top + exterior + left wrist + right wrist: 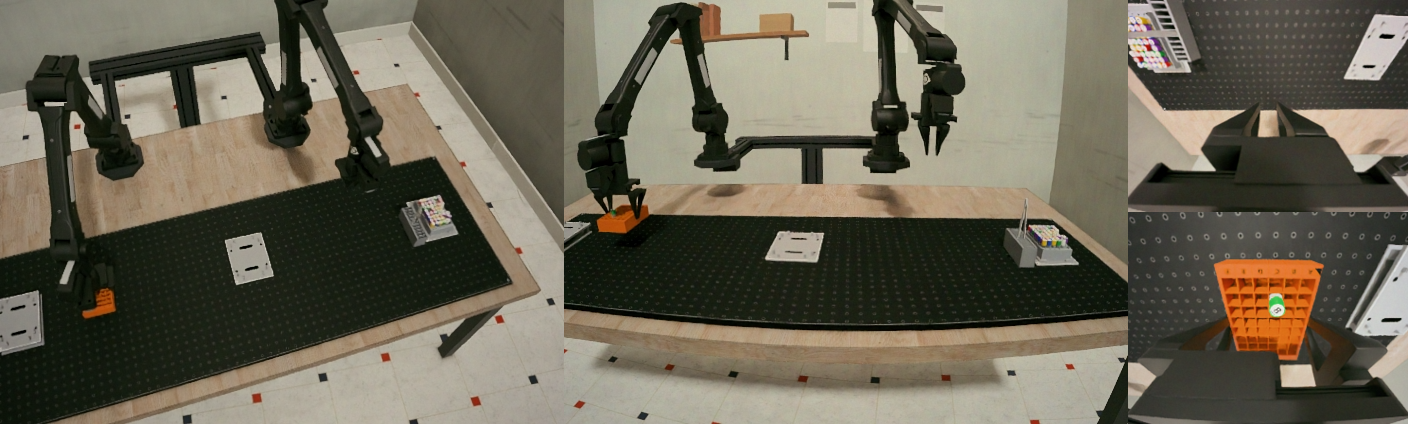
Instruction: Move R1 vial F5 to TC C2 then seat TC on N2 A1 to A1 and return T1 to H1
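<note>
A: Fig. 1. Where's TC?
B: TC [99, 313] [626, 223] [1268, 265], aloft approx. 9 o'clock in the top view; 1 green-capped vial [613, 213] [1276, 306] inside. Right gripper [92, 294] [622, 215] [1268, 325] clamps its 2 long sides.
A: Handling?
B: Prob. light, stiff, poss. slick. Mid-side hold suits; keep level, as a tilt or knock could unseat the vial.
A: And outward?
B: N2 [20, 320] [574, 231] [1383, 302], TC's 9 o'clock, top view. Toward 2–3 o'clock: vacant centre nest [250, 259] [795, 246] [1379, 47], then H1 [411, 227] [1020, 247] [1187, 33] with T1 [1023, 220] [1152, 34], beside R1 [442, 232] [1054, 255] [1170, 63].
A: Left gripper [370, 189] [932, 154] [1268, 105]?
B: Part-open, nothing held.
A: Count?
B: 1 TC, 1 vial aboard, 2 vacant nests, 1 H1, 1 T1, 1 R1; R1's caps too small to count.
</note>
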